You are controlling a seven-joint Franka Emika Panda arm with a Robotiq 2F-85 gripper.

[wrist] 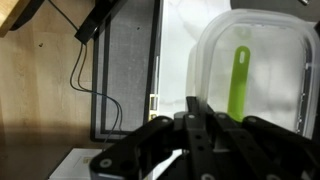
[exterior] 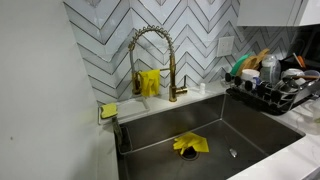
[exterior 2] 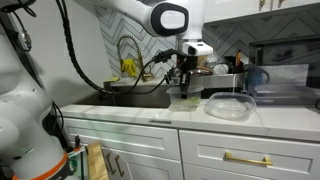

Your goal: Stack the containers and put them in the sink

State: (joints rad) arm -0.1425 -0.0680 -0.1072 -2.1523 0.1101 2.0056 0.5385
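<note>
The clear plastic container with rounded corners (exterior 2: 230, 106) lies flat on the white stone counter (exterior 2: 150, 118), right of the steel sink (exterior 2: 140, 99). Its long side runs left to right along the counter, and in the wrist view (wrist: 255, 60) a bright green strip (wrist: 238, 85) shows through a second clear container lengthwise. Just left of the first container the black Robotiq gripper (exterior 2: 185, 88) hangs fingers-down between container and sink with the second container in its grip, the jaws nearly closed on it. Farther off, a gold spring-neck faucet (exterior: 150, 60) stands against grey-and-white chevron tiles (exterior: 200, 30), a loaded black dish rack (exterior: 270, 97) sits at the right, and a crumpled yellow cloth (exterior: 190, 145) lies in the basin.
</note>
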